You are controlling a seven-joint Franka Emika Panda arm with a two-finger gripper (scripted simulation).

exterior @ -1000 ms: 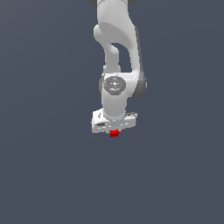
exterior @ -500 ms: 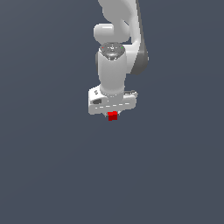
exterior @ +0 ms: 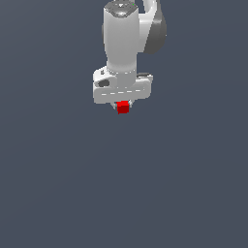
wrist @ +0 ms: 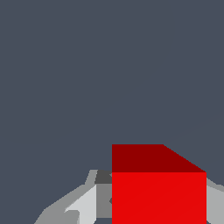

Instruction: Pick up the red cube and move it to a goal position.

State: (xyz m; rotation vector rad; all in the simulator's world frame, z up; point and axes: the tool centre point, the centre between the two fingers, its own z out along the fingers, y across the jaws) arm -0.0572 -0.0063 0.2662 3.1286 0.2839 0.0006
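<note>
The red cube [exterior: 123,107] is a tiny bright red block hanging just under the white hand of the arm in the exterior view. My gripper [exterior: 123,107] is shut on it, with the short fingers mostly hidden behind the cube. In the wrist view the red cube [wrist: 158,188] fills much of the picture, and a grey fingertip [wrist: 83,204] presses against its side. The cube is held up off the dark grey ground, which shows no goal marker.
The white arm [exterior: 127,38] rises straight above the hand toward the upper edge of the exterior view. Plain dark grey ground [exterior: 145,193] lies all around.
The arm has lifted the gripper and the red cube upward in the exterior view, and the cube has stayed between the fingers.
</note>
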